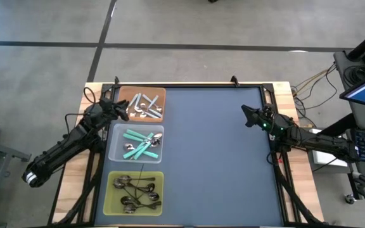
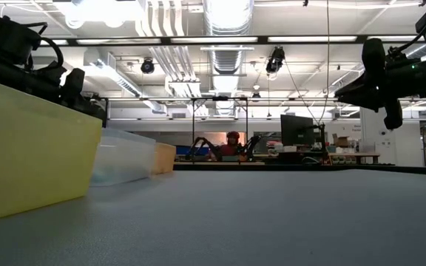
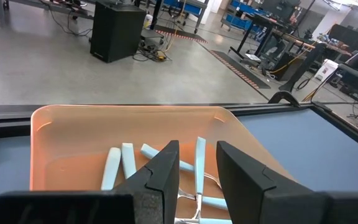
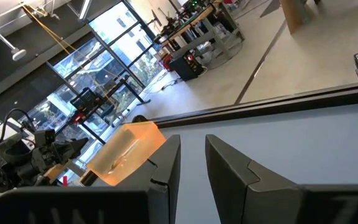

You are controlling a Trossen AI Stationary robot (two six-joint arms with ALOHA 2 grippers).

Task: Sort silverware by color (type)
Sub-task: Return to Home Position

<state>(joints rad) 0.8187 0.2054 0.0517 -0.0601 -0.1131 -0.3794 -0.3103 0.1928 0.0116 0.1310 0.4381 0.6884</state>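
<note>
Light: your ceiling strips (image 2: 309, 38) shine bright, even | Glare: one lamp (image 2: 98, 9) blows out | Shadows: faint

On the slate-blue, pale-wood-edged worktop (image 1: 214, 158), the orange tray (image 1: 124, 94) holds pale, seemingly light-blue-handled spoons (image 1: 146, 107), the clear tray (image 1: 116, 155) teal-handled spoons (image 1: 141, 142) with silver bowls, and the yellow-green tray (image 1: 114, 206) dark blackish spoons (image 1: 135, 193).

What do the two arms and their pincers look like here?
Both arms are black and jointed, with cables alongside. The left pincer and right pincer each have two matte black, angular, wedge-tipped fingers. A green light glows at the right arm's wrist.
</note>
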